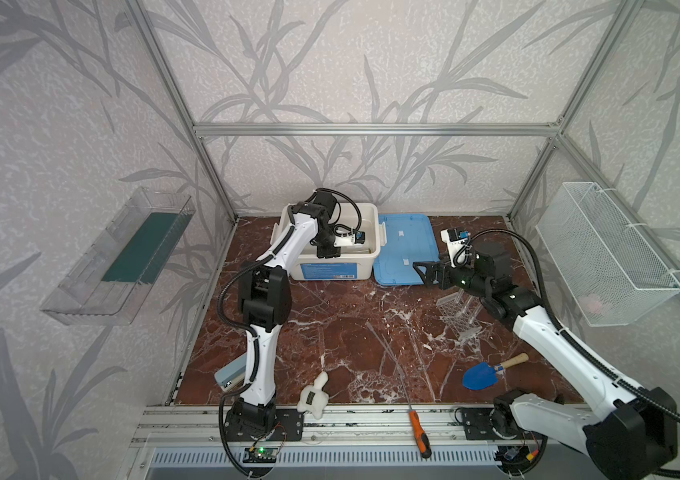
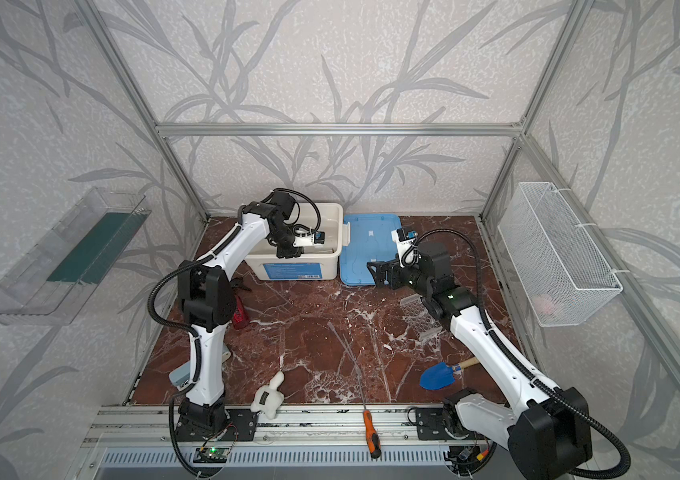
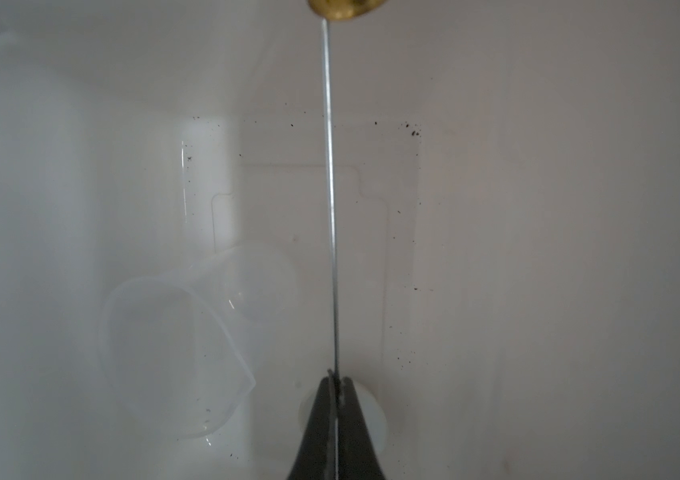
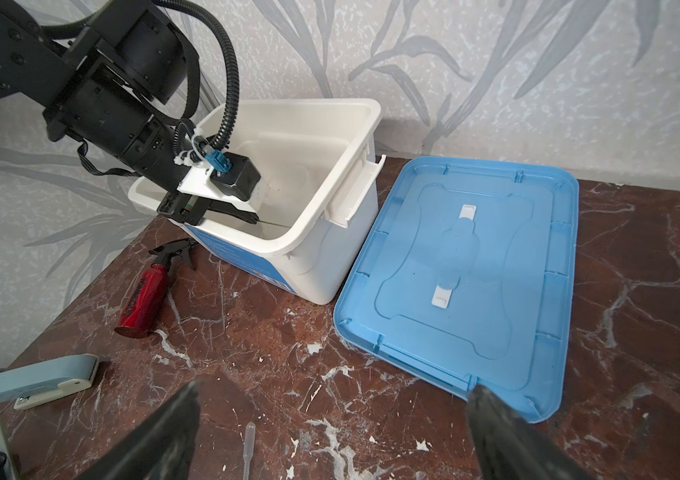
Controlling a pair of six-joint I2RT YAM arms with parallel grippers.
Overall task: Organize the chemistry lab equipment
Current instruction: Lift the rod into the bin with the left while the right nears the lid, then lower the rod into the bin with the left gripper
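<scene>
1. Left wrist view: the left pincer [image 3: 336, 380] is clenched on a thin rod [image 3: 330, 187]. The rod runs straight out from the tips to a gold-coloured end, and all of it is inside the white bin [image 3: 537, 208].
2. Same view: a clear beaker [image 3: 176, 349] stands upright on the bin floor beside the rod. A small white dish [image 3: 377, 419] shows just beneath the pincer.
3. Judgement: the step in hand is laying the rod in the bin. Lower it level until it is close to the floor and clear of the beaker, then let go. A drop from height could make it bounce or roll against the dish.
4. In both top views the clear tube rack [image 1: 456, 318] rests on the bench [image 1: 330, 332], partly under the right arm and not yet stowed.
5. Right wrist view: the right pincer [image 4: 336, 388] is released, jaws wide and empty, above the bench near the blue lid [image 4: 475, 249]. A pipette [image 4: 249, 440] lies on the bench close under it.
</scene>
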